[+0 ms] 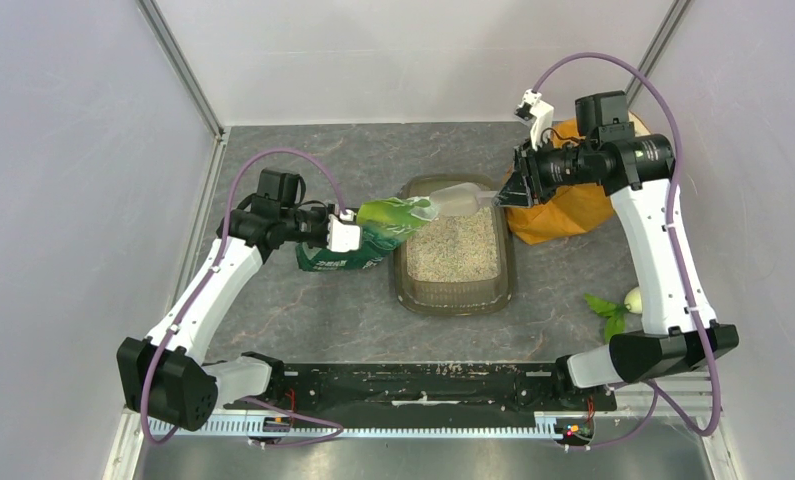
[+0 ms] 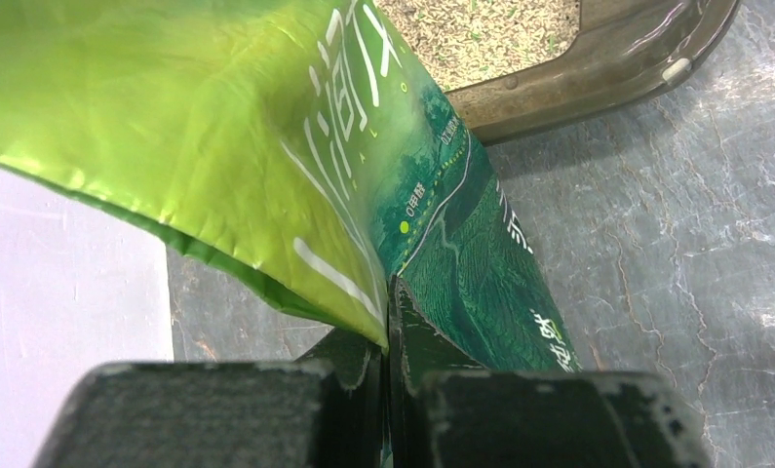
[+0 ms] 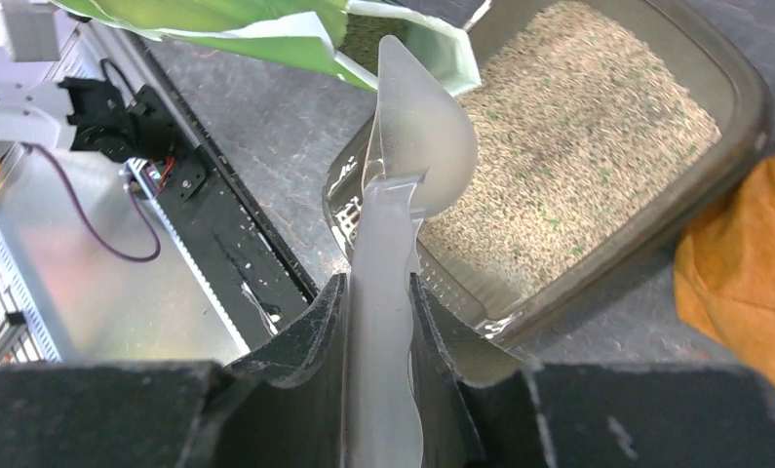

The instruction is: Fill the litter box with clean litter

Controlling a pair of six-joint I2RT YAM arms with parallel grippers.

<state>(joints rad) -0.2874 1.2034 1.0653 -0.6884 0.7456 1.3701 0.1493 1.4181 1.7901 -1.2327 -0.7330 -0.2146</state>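
Mid-table, the smoky plastic litter box (image 1: 453, 303) holds beige clean litter (image 1: 456, 250), green flecks showing only in wrist views. Left gripper (image 2: 391, 375) pinches the glossy green pouch (image 2: 217, 127); right gripper (image 3: 378, 302) clamps a frosted scoop (image 3: 417, 136).

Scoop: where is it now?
Top view, centre: the scoop sits in the right gripper over the far end of the litter box, bowl by the green pouch.

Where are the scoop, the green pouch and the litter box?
scoop (image 3: 424, 136): right wrist view, on its bowl.
green pouch (image 2: 169, 117): left wrist view, on its glossy side.
litter box (image 1: 455, 300): top external view, on its near wall.
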